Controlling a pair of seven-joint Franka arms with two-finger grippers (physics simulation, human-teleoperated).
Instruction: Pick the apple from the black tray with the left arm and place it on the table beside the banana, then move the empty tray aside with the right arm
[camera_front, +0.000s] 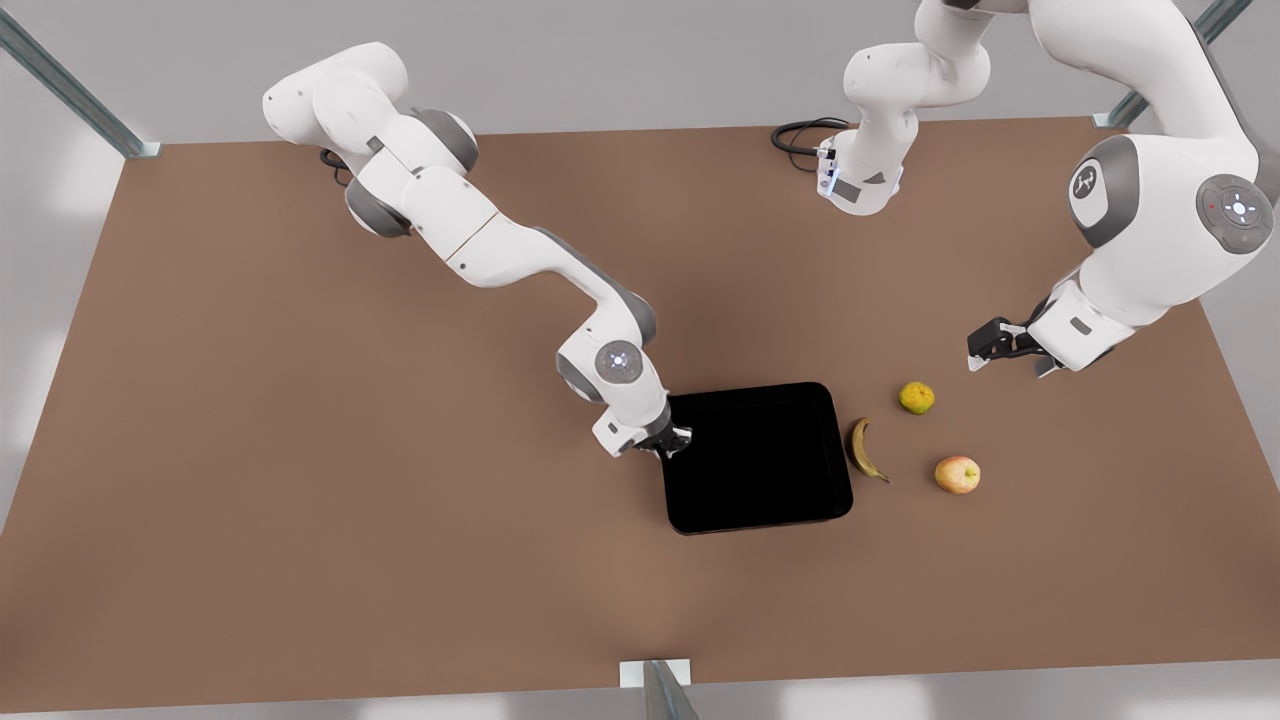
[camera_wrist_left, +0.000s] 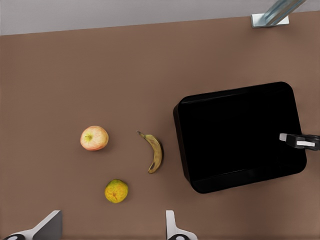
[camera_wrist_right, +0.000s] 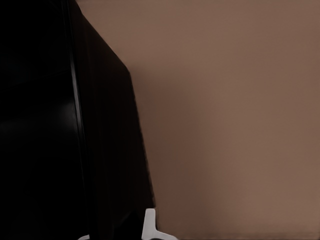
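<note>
Brown table (camera_front: 300, 500): apple (camera_front: 957, 474) beside banana (camera_front: 867, 451)

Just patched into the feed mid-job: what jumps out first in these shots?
The black tray sits empty mid-table, and the right gripper is down at its edge on the front view's left, one fingertip outside the wall. The apple lies on the table just beyond the banana, near a yellow-green fruit. The left gripper hangs above those fruits, jaws open and holding nothing.

Apple (camera_front: 957, 474) on table (camera_front: 300, 500), beside banana (camera_front: 866, 451), black tray (camera_front: 757, 458) empty
</note>
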